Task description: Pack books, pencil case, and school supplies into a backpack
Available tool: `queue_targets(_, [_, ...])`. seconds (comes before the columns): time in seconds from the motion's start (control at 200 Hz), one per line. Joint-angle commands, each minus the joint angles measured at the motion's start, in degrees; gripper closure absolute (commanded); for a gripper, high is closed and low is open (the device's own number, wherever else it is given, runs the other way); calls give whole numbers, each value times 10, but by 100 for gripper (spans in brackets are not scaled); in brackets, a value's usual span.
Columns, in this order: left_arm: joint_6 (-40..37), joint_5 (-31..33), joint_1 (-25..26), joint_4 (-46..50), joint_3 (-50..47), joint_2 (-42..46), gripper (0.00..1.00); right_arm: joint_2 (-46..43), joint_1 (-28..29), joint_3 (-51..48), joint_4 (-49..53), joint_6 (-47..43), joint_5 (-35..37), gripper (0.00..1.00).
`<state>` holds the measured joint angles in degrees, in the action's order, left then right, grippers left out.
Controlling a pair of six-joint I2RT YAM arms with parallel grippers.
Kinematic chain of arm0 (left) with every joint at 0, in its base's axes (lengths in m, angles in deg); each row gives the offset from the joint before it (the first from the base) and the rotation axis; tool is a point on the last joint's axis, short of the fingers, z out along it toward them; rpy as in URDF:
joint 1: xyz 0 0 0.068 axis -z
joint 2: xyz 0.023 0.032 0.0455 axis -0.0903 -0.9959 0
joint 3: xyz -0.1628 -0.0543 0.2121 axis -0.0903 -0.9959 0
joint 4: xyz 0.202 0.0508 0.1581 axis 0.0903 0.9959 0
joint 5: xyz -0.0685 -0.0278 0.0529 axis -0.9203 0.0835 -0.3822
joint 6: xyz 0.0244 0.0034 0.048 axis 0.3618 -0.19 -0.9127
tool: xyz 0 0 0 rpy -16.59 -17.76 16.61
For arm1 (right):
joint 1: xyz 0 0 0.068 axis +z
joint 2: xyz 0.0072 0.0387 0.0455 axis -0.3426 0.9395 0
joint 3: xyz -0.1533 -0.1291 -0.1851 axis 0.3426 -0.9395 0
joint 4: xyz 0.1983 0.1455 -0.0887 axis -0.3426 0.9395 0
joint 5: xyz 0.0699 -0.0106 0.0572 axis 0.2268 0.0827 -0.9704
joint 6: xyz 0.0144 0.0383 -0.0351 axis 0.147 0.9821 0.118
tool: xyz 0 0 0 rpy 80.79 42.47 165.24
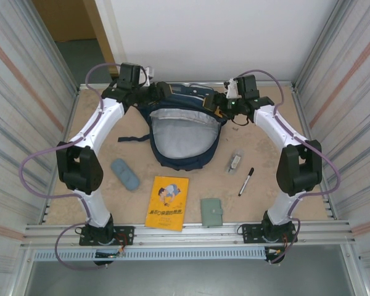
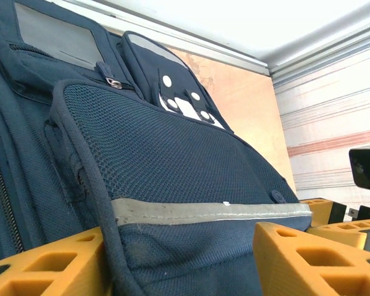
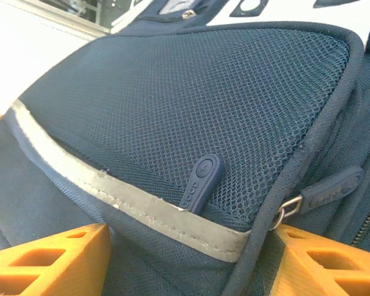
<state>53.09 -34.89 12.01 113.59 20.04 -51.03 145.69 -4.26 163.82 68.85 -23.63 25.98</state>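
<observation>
Navy backpack (image 1: pixel 184 163) with grey lining and silver stripe, yellow book (image 1: pixel 167 202), slate-blue pencil case (image 1: pixel 124 174), black marker (image 1: pixel 246 181).

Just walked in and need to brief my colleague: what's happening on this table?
Both arms reach to the far side of the open backpack: the left gripper and right gripper are at the two ends of its mesh front pocket. Nothing is packed yet; the pencil case, yellow book, booklet, marker and clear packet lie on the table.
</observation>
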Motion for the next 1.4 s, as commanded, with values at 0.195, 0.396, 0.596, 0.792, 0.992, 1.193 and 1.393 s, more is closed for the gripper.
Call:
queue_targets(0.195, [-36, -33, 19, -41, -61, -8, 41, 41, 23, 14, -50, -5, -10, 36])
queue_targets(0.396, [-38, -36, 16, -4, -60, -57, 41, 85, 18, 15, -43, -1, -9, 37])
queue_targets(0.596, [-16, -33, 6, 19, -87, -66, 39, 80, 18, -13, -28, -1, 15, 37])
queue_targets(0.792, [-18, -24, -9, 89, -117, -27, 37, 40, 19, -34, 55, -37, 65, 35])
queue_targets(0.992, [-33, -5, -8, 161, -191, 67, 35, -48, 44, -78, 161, -52, 171, 31])
queue_targets(1.193, [-37, 27, 18, 235, -299, 181, 34, -137, 119, -153, 200, -10, 202, 31])
queue_targets(1.393, [19, -15, 73, 251, -455, 272, 30, -156, 259, -241, 152, 58, 115, 37])
